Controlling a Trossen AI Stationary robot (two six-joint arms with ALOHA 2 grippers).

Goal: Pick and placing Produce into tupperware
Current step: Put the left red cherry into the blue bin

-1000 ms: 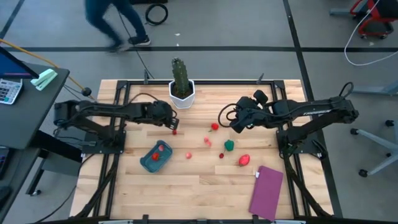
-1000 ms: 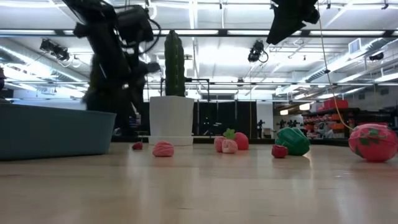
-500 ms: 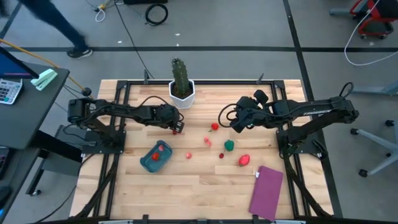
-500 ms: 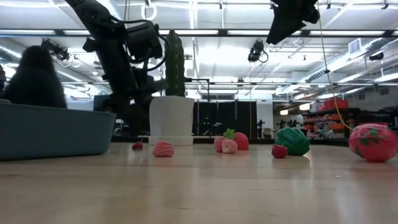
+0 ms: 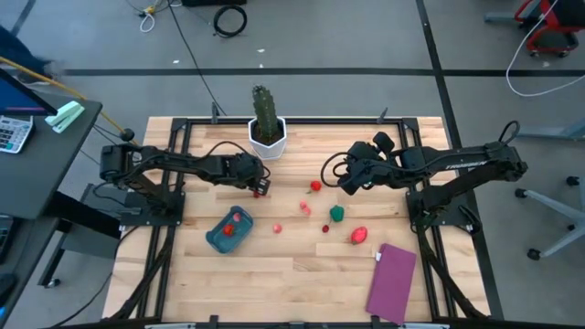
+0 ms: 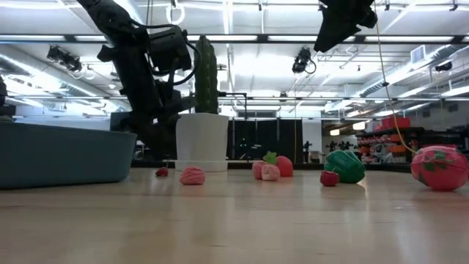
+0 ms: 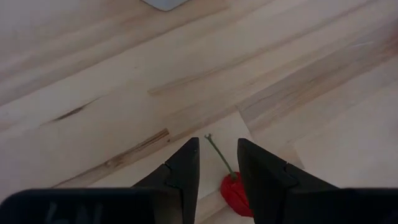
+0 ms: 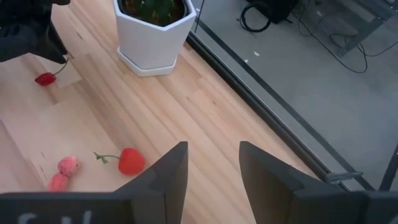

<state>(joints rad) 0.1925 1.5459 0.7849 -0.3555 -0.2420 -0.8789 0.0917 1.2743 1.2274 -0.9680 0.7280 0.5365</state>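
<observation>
My left gripper [image 5: 260, 186] is open, low over a small red fruit [image 5: 257, 193] with a thin stem. In the left wrist view its fingers [image 7: 186, 169] stand on either side of the stem [image 7: 217, 155], and the red body [image 7: 234, 194] lies partly behind one finger. The teal tupperware [image 5: 212, 239] sits toward the near edge and holds one red piece [image 5: 239, 217] and one pink piece. More produce lies mid-table: a red piece [image 5: 315, 185], pink pieces [image 5: 305, 207] [image 5: 276, 228], a green one [image 5: 336, 214] and a large red one [image 5: 358, 235]. My right gripper [image 5: 350, 179] hovers open, high above them.
A tall green cactus in a white pot [image 5: 266, 128] stands at the far edge, just beyond my left gripper. A flat purple rectangle [image 5: 391, 281] lies at the near right corner. Bare wood shows between the tupperware and the loose pieces.
My left gripper has moved a little toward the table's right and down onto the small red fruit, then held still. A person beyond the far edge has walked off to the left. The right arm and the produce have stayed put.
</observation>
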